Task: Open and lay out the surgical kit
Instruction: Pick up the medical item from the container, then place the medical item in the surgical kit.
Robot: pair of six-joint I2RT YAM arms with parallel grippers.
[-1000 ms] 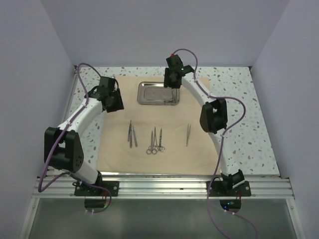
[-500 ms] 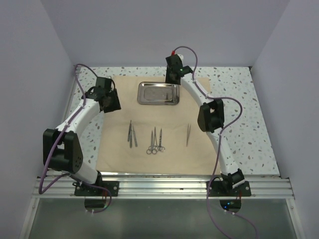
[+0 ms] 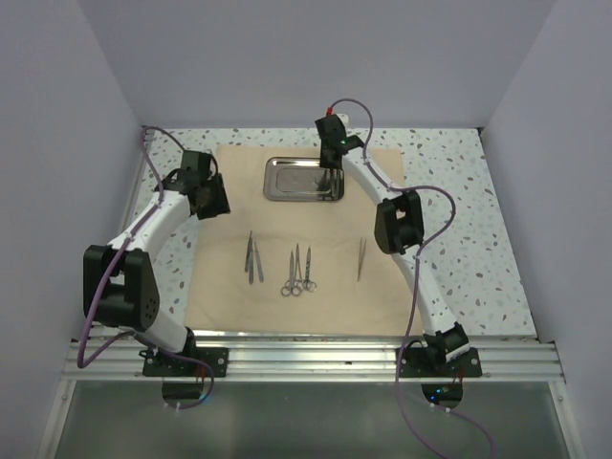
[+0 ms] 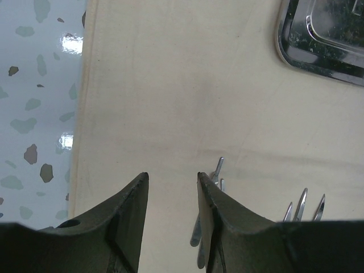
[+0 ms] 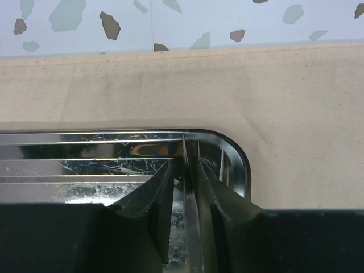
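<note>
The beige cloth wrap (image 3: pixel 229 287) lies opened flat on the speckled worktop (image 3: pixel 478 249). The steel tray (image 3: pixel 287 180) sits on the cloth's far middle part.

Nearer, on the cloth, the instruments lie in a row:
- two slim instruments on the left
- three ring-handled scissors or forceps (image 3: pixel 298 273) side by side in the middle, rings towards the near edge
- a single pair of tweezers (image 3: pixel 361 258) on the right, well apart from the others

The right claw (image 3: pixel 332 172) is down at the tray's far right corner. In its wrist view the fingers (image 5: pixel 162 187) stand close together just inside the curved rim (image 5: pixel 242 162). A slim silver strip (image 5: pixel 190 216) runs between them — I cannot tell whether it is pinched or only flanked.

The left claw (image 3: pixel 212 201) hangs over the cloth's far left part, left of the tray. Its fingers (image 4: pixel 133 196) are spread with only bare cloth between them — the left slim instruments (image 4: pixel 218 169) show just beside the right finger.
</note>
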